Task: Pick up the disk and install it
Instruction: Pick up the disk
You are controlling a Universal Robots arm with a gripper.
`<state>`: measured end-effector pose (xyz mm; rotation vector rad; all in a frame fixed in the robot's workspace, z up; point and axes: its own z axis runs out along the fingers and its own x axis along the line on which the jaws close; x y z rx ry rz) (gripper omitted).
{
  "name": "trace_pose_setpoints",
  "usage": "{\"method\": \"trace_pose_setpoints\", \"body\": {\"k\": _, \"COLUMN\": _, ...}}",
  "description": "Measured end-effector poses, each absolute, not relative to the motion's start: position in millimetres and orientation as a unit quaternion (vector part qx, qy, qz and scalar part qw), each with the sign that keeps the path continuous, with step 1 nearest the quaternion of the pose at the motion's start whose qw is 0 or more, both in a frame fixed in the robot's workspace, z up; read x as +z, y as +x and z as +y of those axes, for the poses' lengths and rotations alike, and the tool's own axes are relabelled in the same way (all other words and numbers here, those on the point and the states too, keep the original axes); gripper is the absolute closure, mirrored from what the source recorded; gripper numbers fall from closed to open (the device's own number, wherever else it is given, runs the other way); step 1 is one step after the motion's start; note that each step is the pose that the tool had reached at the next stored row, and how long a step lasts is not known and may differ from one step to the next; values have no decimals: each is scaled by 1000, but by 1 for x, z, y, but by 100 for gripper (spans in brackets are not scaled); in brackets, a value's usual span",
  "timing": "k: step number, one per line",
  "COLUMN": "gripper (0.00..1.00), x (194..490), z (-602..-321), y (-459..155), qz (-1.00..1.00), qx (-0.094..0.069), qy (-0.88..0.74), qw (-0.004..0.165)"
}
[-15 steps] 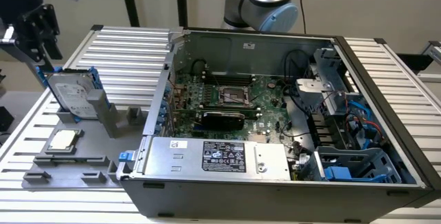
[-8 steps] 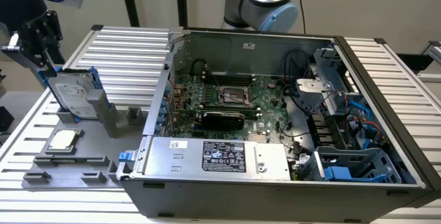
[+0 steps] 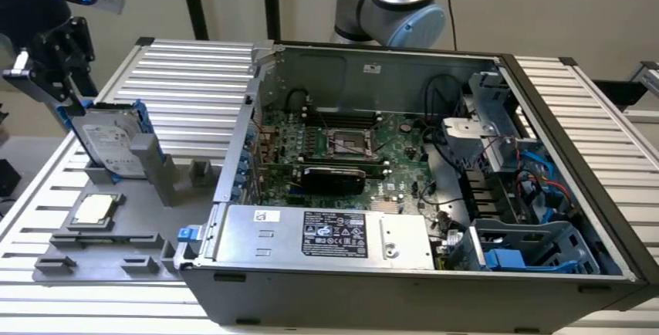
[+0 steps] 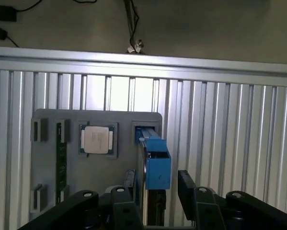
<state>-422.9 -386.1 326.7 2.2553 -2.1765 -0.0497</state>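
Ribbed metal table (image 3: pixel 196 72) bears the upright blue-framed disk (image 3: pixel 108 143), hand (image 4: pixel 156 184) spread astride it.

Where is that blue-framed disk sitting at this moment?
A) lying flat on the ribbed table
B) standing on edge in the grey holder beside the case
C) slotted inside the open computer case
B: the disk stands upright in the grey holder, outside the computer case, with the tool straddling its top edge.
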Motion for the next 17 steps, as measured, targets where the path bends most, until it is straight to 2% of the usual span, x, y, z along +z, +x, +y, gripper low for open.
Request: {"method": "trace_pose_setpoints", "body": {"k": 17, "gripper": 0, "x": 315, "z": -379, "y": -431, "qz": -706, "qx": -11, "qy": 708, "qw": 7}}
